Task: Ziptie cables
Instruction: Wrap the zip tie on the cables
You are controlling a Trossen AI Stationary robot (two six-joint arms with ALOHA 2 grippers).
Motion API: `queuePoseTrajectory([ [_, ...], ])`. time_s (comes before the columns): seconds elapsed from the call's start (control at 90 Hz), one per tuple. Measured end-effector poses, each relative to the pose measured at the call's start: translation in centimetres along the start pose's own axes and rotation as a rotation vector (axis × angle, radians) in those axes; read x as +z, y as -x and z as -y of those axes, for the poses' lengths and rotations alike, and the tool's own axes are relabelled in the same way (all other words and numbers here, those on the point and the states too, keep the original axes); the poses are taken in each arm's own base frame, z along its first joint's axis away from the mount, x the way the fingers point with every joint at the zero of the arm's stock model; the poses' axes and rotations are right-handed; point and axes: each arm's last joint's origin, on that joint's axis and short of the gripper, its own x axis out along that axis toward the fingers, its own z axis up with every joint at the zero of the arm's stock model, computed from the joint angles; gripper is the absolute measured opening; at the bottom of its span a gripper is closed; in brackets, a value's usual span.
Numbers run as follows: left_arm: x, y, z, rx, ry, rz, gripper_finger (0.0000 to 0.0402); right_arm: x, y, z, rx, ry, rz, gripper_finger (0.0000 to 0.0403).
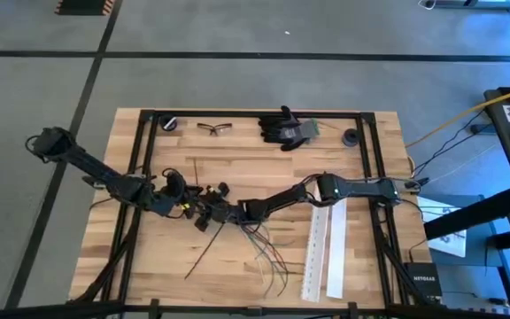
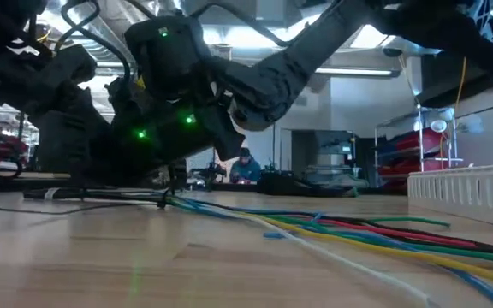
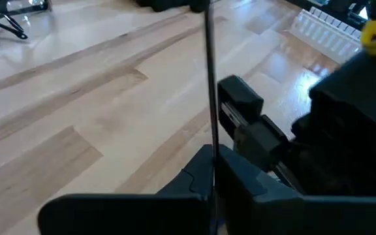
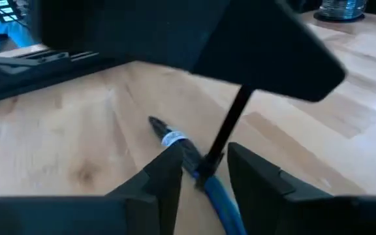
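Nearest, cables (image 2: pixel 375 235) fan across the bench (image 1: pixel 264 155). My left tool (image 3: pixel 207 176) clamps a black ziptie (image 3: pixel 209 85); right tool (image 4: pixel 201 171), apart, straddles the bundle. Next, I judge, cinching.

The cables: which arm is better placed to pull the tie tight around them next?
Probably the left. Its claw is shut on the thin black tie, while the right claw straddles the cables at the tied end, seemingly open, well placed to steady them.
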Motion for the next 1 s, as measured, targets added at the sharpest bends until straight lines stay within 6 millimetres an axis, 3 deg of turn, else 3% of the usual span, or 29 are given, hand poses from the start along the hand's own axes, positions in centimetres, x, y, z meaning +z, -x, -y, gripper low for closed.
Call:
queuePoseTrajectory([
  [0.2, 0.0, 0.0, 0.0, 0.009, -0.018, 0.01, 0.0, -0.6, 0.0, 0.3, 0.049, 0.017, -0.044, 0.0008],
  [0.422, 0.6, 0.3, -0.4, 0.077, -0.034, 0.087, 0.0, -1.0, 0.2, 0.0, 0.059, 0.047, -0.084, 0.0003],
  [0.678, 1.2, 1.3, -2.4, 0.156, -0.038, 0.071, 0.0, -1.1, 0.3, 0.0, 0.069, 0.058, -0.101, 0.0001],
  [0.844, 2.0, 2.0, -2.1, 0.007, -0.012, 0.038, 0.0, -1.1, 0.3, 0.0, 0.072, 0.065, -0.1, 0.0],
  [1.0, 2.7, 2.5, -1.7, -0.096, -0.114, 0.018, 0.0004, -1.1, 0.3, 0.0, 0.074, 0.069, -0.1, 0.0],
])
